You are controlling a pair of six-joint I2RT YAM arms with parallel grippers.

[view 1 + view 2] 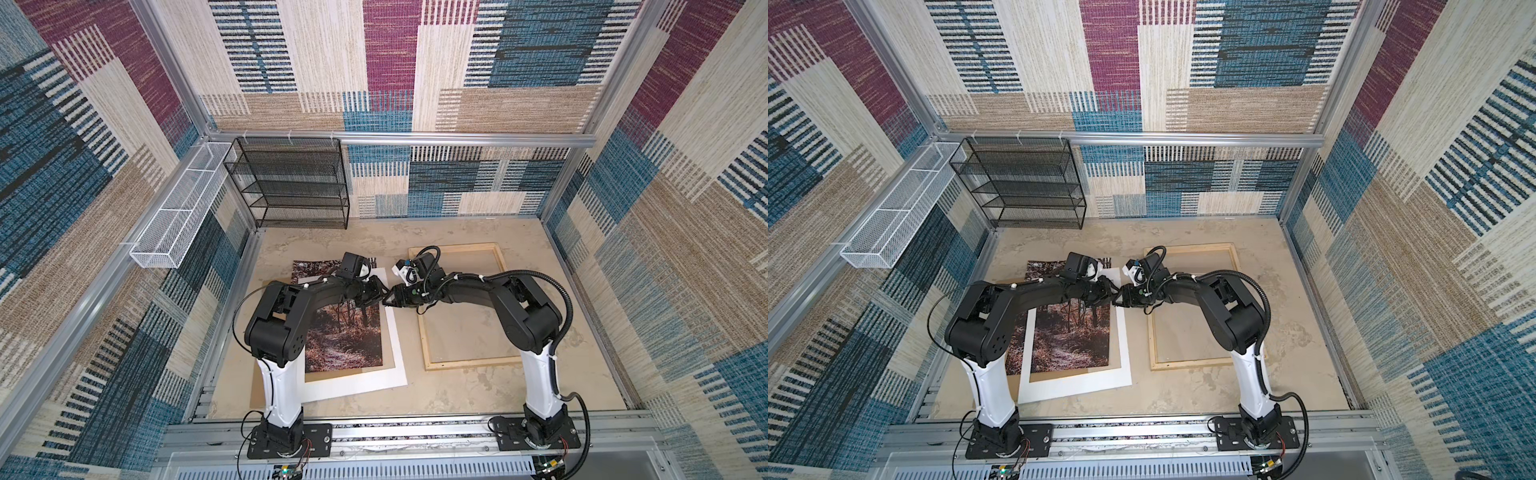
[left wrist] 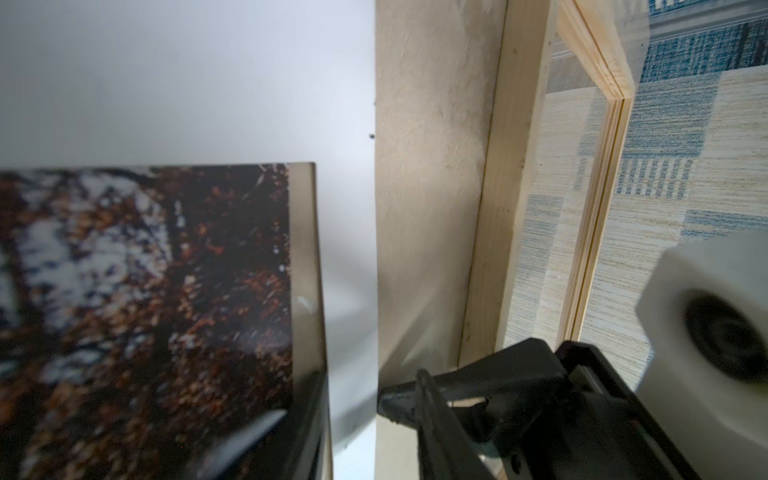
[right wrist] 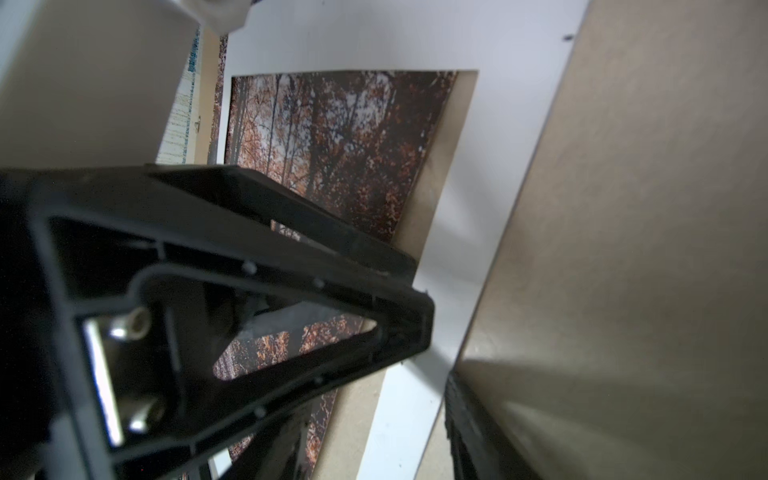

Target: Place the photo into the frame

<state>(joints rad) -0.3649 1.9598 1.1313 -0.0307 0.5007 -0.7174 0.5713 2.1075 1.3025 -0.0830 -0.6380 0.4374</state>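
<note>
- Overhead, in both top views the photo [image 1: 345, 336], a large paper print of an autumn forest path in reddish-brown, lies flat on the left half of the beige table [image 1: 415, 395]. It sits under a white card mat with a rectangular window [image 1: 361, 380], and its far end sticks out past the mat.
- The frame [image 1: 469, 362], a large rectangle of thin pale wood strips, lies flat just beside the mat on the right, apart from the photo.
- The left gripper [image 1: 376, 291] and right gripper [image 1: 390, 300] meet almost tip to tip over the mat's right border. These views are too small to show their jaws.
- Only the left wrist view shows the frame's clear pane [image 2: 665, 166] mirroring the patterned wall; it also shows the right gripper's tip at the mat's outer edge.
- The right wrist view shows the right gripper's fingers [image 3: 332, 257] up close. One is over the mat's window and the other is low by the table. They are not pinching the mat.
- That view also shows a strip of plain brown backing board [image 3: 439, 166] inside the window, beside the print.
- The left gripper's opening cannot be told; a dark, blurred finger lies along the photo's edge.
- The print shows dark trunks against pale sky, rust leaves, and a path at its near end.
</note>
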